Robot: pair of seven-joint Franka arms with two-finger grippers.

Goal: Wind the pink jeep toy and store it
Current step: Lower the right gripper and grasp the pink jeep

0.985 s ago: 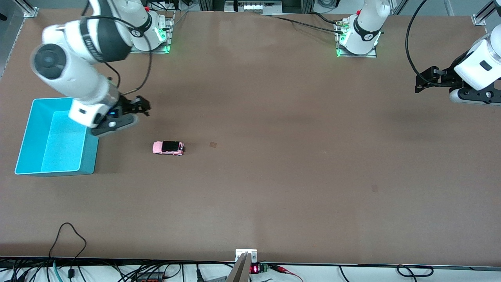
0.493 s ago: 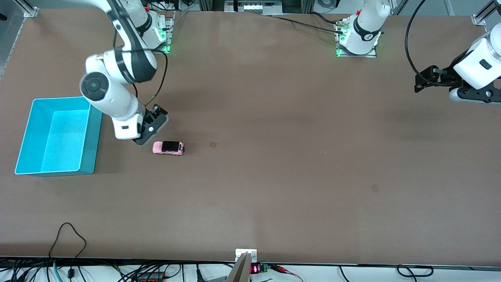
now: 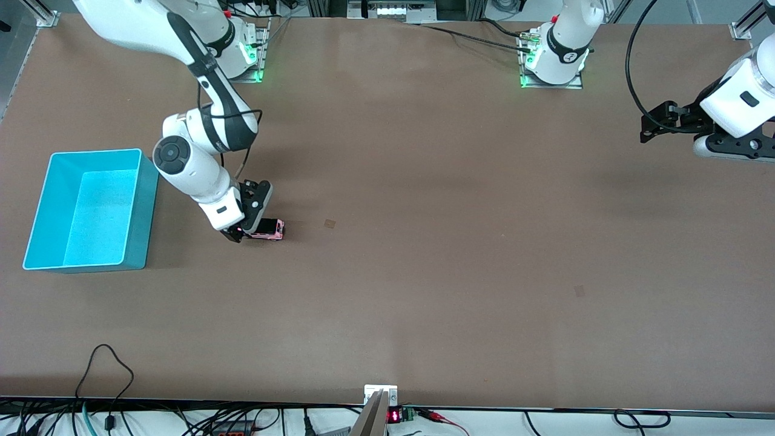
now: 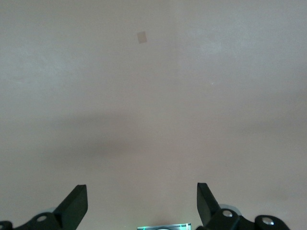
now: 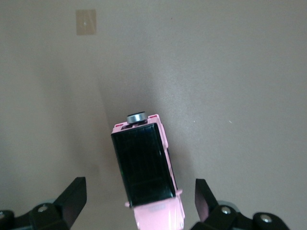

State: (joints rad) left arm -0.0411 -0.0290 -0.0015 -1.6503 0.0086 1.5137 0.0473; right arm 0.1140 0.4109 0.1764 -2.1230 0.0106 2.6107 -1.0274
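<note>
Spread wide, my right gripper (image 5: 136,201) is coming down to the pink jeep toy (image 5: 146,165); light, hard and slick, so I'd pinch its flat sides. My left gripper (image 4: 141,203) waits, released.

Glossy plastic pink jeep toy (image 5: 148,177), matt brown table (image 3: 424,181)

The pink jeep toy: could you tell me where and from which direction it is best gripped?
Grip the pink jeep toy across its narrow body, on the long flat sides, coming from above. It stands upright on the table, and the open right gripper is still above it.
</note>
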